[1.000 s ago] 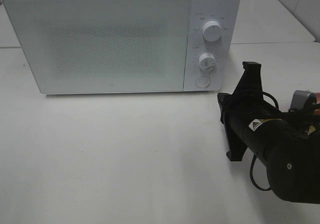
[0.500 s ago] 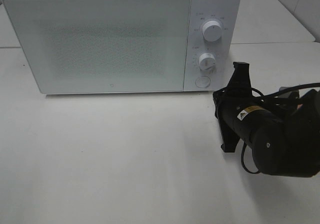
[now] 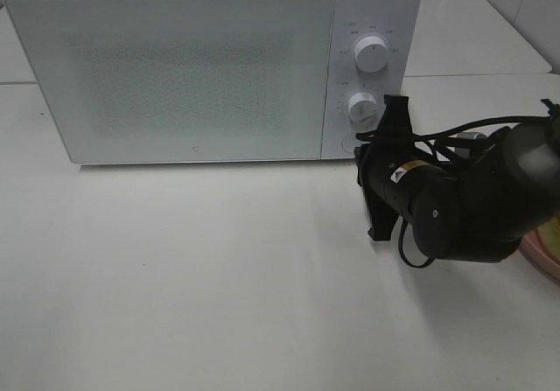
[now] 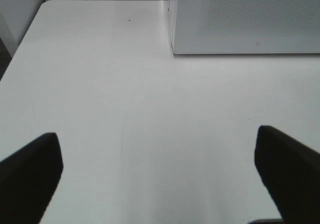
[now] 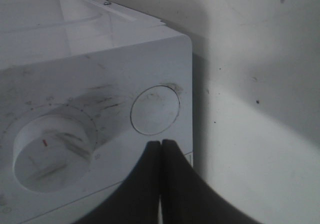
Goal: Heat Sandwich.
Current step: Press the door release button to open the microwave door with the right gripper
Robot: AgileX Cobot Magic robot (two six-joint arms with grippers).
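Ext. high view: boxy white microwave oven (image 3: pixel 175 76) sat at upper left to centre of frame on a plain white tabletop (image 3: pixel 219 277), door shut. Ctrl panel on its right side had two round white dial knobs, upper knob (image 3: pixel 372 54) over lower knob (image 3: pixel 361 107).

Black right arm (image 3: pixel 455 207) came in from the right edge and reached across to the panel's lower right corner, just under the lower knob. Its wrist blocked the fingers in this view.

Right wrist cam: right gripper (image 5: pixel 161 145) had both black fingers pressed together, nothing between them. Tips were just beside the rim of the flat round white push button (image 5: pixel 155 110) on the panel, w/ the lower knob next to it.

Left wrist cam: left gripper (image 4: pixel 157 135) had fingers spread wide apart, nothing in between, over bare tabletop, w/ the microwave's lower front corner ahead in upper right of frame.

Curved pink plate rim (image 3: pixel 544 258) peeked out at the far right edge of ext. view, behind the right arm. Sandwich was prob. on it, but arm and frame edge hid it, so couldn't make it out.
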